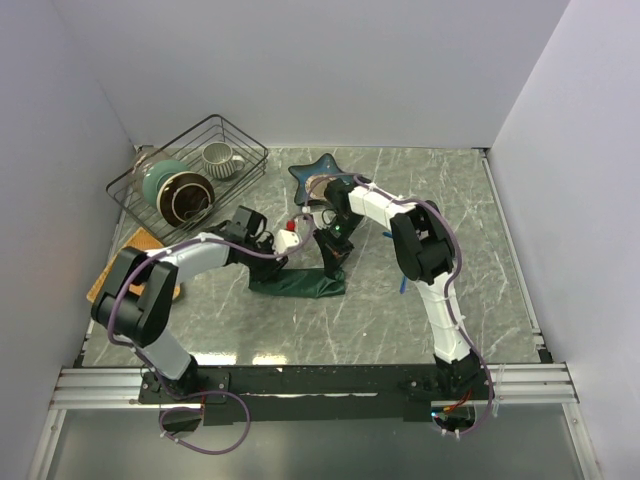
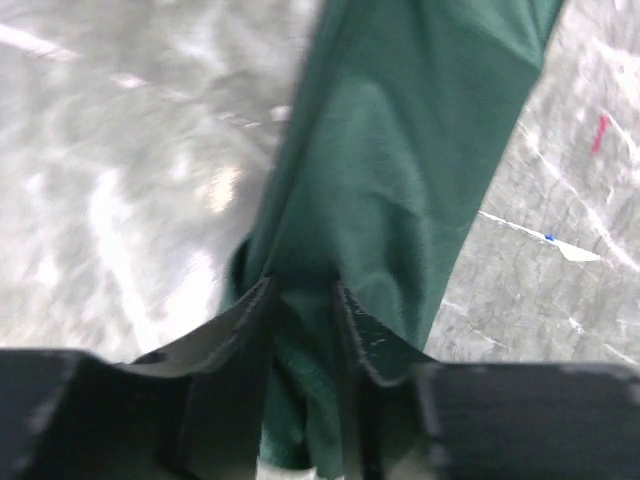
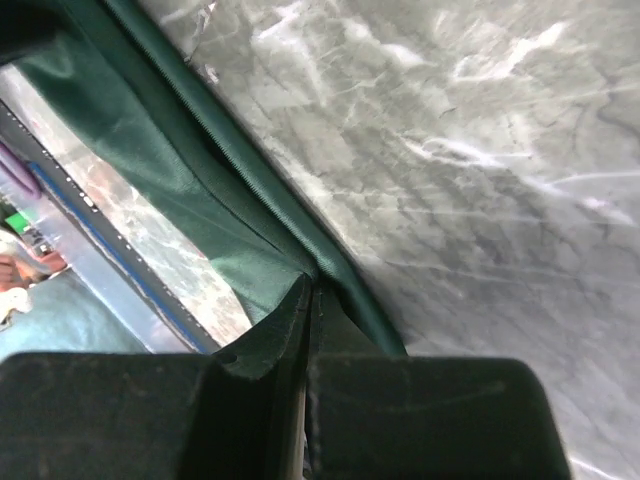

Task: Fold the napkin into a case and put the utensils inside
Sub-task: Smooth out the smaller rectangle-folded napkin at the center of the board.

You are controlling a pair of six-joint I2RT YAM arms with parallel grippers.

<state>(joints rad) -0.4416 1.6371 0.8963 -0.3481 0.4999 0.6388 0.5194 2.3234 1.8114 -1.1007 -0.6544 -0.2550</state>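
The napkin [image 1: 300, 282] lies on the bench [image 1: 400, 330] at the centre, already folded into a long, narrow strip.

Pincer state: the right pincer [image 3: 310, 300] is clamped tight on a hem of the cloth. The left pincer [image 2: 300, 310] stands narrow with cloth filling the gap; whether it clamps or merely straddles cannot be told.

Hazards:
- The right grip takes only a thin edge. A sharp pull would probably strip the hem out and drop the cloth in a heap.
- If one side holds loosely, uneven tension would likely skew the layers and spoil a straight case.
- Both pincers work close together; a crossing move risks contact.

Clearances, taken from the napkin:
- 12 o'clock: star-shaped blue dish [image 1: 320, 175], near.
- 10 o'clock: wire basket [image 1: 262, 158].
- 9 o'clock: orange mat [image 1: 135, 243].
- 3 o'clock: right arm.
- 5 to 7 o'clock: bare bench, the best room for laying the cloth flat.
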